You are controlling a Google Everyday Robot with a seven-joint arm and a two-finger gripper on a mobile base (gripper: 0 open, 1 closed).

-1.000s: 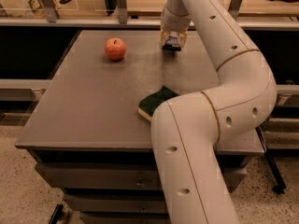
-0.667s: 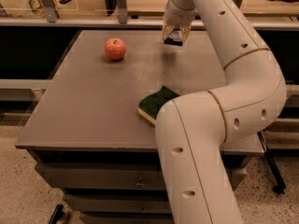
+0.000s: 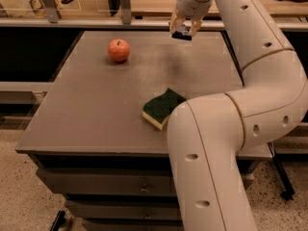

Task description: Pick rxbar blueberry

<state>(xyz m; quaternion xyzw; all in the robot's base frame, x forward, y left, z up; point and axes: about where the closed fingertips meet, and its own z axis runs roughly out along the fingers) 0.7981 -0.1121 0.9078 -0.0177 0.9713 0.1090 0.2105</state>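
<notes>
- The snack bar (image 3: 181, 33) could slip. The fingers (image 3: 173, 24) seem to pinch only its upper part, so a quick swing of the arm might shake it loose.
- If it drops, it may fall off the table (image 3: 96, 109), whose far edge is near.
- The gripper (image 3: 183, 29) hangs over the table's far side with its fingers closed on the bar. The bar sits between their tips, apparently clear of the surface and well apart from the apple (image 3: 118, 50) and the sponge (image 3: 161, 109).

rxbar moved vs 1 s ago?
Yes. The rxbar blueberry, clamped in the hand, has risen off the table toward its far edge; the apple stayed put.
</notes>
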